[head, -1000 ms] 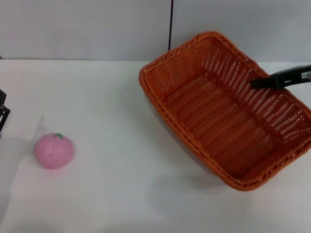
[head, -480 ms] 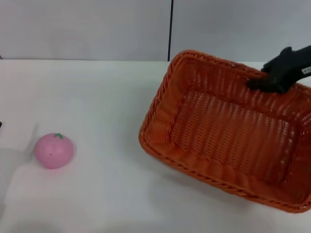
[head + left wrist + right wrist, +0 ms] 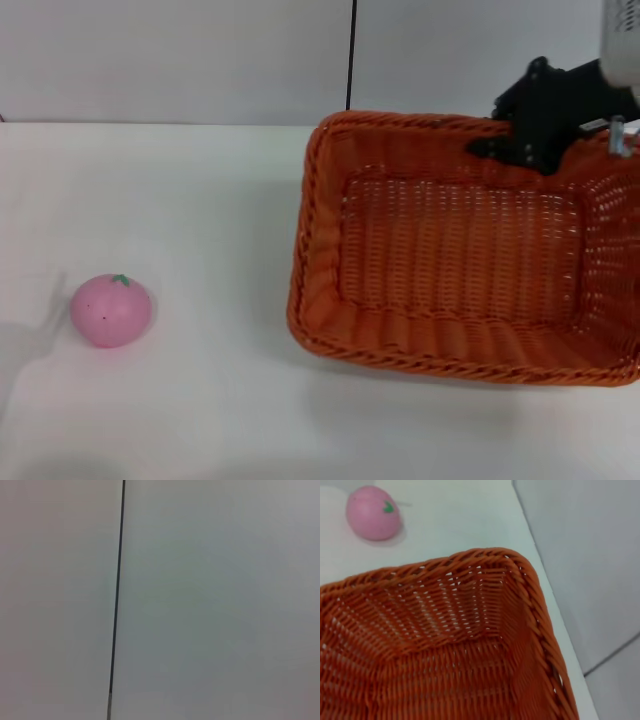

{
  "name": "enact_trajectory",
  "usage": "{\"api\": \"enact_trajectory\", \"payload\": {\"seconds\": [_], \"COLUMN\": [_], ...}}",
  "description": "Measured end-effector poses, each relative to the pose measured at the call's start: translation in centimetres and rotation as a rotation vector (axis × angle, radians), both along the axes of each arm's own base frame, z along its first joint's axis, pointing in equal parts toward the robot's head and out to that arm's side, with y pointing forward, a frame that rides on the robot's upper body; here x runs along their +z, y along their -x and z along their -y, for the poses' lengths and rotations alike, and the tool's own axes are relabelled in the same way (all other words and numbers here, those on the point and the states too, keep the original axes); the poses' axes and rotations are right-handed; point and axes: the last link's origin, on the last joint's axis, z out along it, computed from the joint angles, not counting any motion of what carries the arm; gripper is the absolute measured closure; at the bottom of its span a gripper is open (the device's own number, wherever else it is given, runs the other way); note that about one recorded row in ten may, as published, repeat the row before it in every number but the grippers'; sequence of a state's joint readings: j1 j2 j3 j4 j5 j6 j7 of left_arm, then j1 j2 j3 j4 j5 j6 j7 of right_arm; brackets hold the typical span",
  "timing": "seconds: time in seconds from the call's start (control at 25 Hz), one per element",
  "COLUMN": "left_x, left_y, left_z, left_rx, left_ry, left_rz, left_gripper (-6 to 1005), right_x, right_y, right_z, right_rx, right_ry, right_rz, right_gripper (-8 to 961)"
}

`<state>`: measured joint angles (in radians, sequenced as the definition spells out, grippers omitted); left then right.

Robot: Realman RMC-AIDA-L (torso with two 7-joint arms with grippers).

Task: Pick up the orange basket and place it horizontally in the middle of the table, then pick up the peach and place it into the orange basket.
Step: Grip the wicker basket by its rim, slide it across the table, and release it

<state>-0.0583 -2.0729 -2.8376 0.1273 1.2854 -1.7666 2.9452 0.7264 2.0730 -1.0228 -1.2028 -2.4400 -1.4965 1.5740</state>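
Orange basket: the orange basket (image 3: 460,270) is held up over the right half of the table, mouth up, its long sides running across the head view. Its near rim is lying toward the robot, and its right end is running out of the head view.

Basket rim: the braided rim is showing whole along the far, left and near sides. In the right wrist view the orange basket (image 3: 445,650) is filling most of the picture, one rounded corner turned toward the fruit.

Right gripper: the right gripper (image 3: 520,148) is reaching in from the upper right and is pinching the basket's far rim near its right end, black fingers closed on the weave.

Peach: the peach (image 3: 110,310) is resting on the left side of the table, well apart from the basket, green leaf on top. The right wrist camera is catching the peach (image 3: 373,512) beyond the basket's corner.

Table: the white table (image 3: 200,200) is carrying only the peach, bare between it and the basket.

Left gripper: it is out of sight; its wrist camera is facing only a pale wall (image 3: 215,600) with a dark vertical seam (image 3: 117,600).
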Motion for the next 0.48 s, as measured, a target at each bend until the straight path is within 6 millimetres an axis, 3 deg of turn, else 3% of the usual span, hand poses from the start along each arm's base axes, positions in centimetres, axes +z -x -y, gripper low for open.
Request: {"api": "enact_trajectory", "payload": {"seconds": [0.48], "left_x": [0.2], "left_y": [0.2], "left_z": [0.3], "left_rx": [0.008], "left_ry": [-0.006], "left_rz": [-0.007], "left_gripper": [169], "right_x": [-3.8], "right_y": [1.0], "right_z": [-0.2], "right_rx": [0.122], "right_ry": [0.028], "right_rz": [0.059], "right_gripper": [814]}}
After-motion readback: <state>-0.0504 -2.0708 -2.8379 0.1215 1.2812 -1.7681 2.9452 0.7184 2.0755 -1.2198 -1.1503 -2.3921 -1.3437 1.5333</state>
